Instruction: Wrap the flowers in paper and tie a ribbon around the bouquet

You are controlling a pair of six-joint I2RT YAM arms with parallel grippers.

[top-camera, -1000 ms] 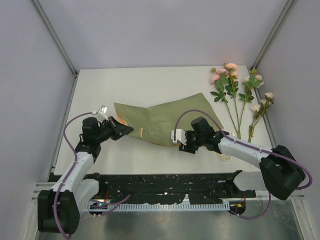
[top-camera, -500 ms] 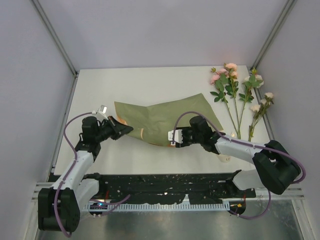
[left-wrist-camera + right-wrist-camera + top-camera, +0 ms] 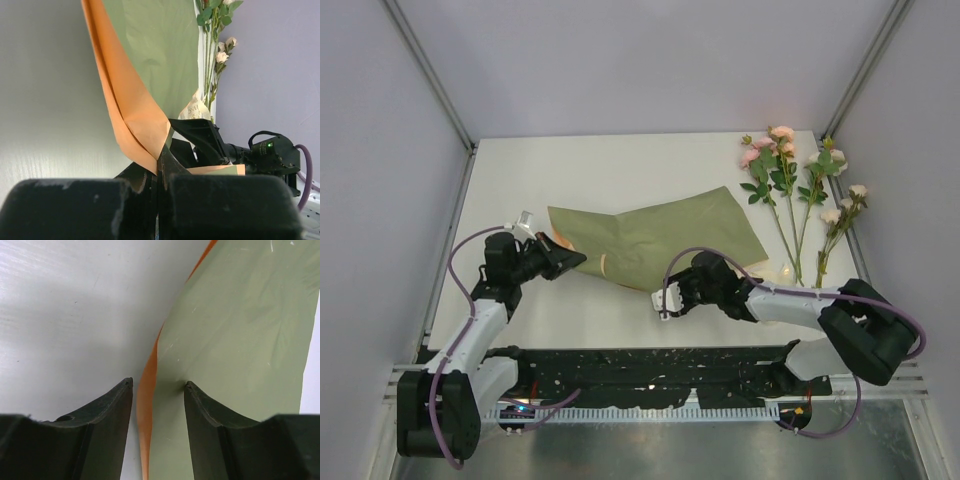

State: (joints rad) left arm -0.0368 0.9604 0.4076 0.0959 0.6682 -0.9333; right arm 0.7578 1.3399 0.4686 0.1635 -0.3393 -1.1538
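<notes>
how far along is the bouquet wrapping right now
Early. Nothing looks finished: the paper lies on the table with no stems on it. In hand: the left claw is shut on its left corner and the open right claw straddles its near edge. Left: the flowers lie apart at the right side, unwrapped, and the ribbon by their stem ends lies loose, untied.

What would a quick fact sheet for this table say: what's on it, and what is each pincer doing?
Paper: green sheet, orange underside, mid-table, left corner raised
Flowers: loose stems lying at the right, beside the paper
Left pincer: shut on the paper's left corner
Right pincer: open, astride the paper's near edge
Wrapping: not begun
</notes>
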